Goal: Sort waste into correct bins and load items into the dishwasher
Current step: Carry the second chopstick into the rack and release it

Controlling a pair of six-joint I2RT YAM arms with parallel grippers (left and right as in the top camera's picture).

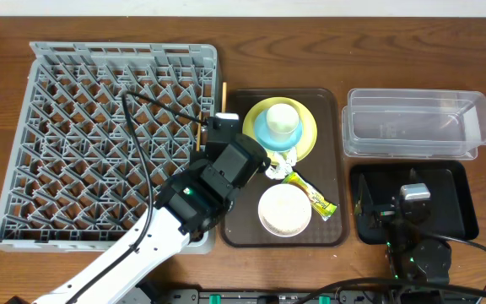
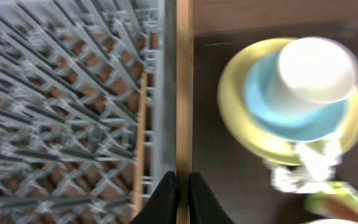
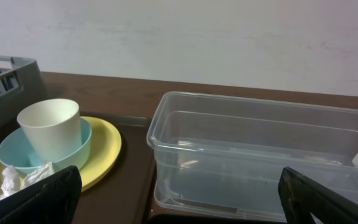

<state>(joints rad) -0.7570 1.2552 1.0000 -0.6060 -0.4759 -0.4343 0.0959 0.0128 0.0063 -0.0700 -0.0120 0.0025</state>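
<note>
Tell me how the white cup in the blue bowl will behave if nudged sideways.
The white cup stands upright, tall against the shallow blue bowl, so it would probably tip against the rim rather than slide. It looks like light plastic, likely easy to lift.

You count two chopsticks (image 2: pixel 184 93); one each: blue bowl (image 2: pixel 263 106), white bowl (image 1: pixel 284 210), cup (image 1: pixel 283 118), plate (image 1: pixel 310 135), wrapper (image 1: pixel 316 201), tissue (image 1: pixel 280 163), rack (image 1: pixel 83 127), clear tub (image 1: pixel 416 127), black tray (image 1: pixel 454 211), brown tray (image 1: pixel 329 160).

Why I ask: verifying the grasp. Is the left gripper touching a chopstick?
Touching: the left wrist view shows the left gripper shut on the chopstick.
</note>
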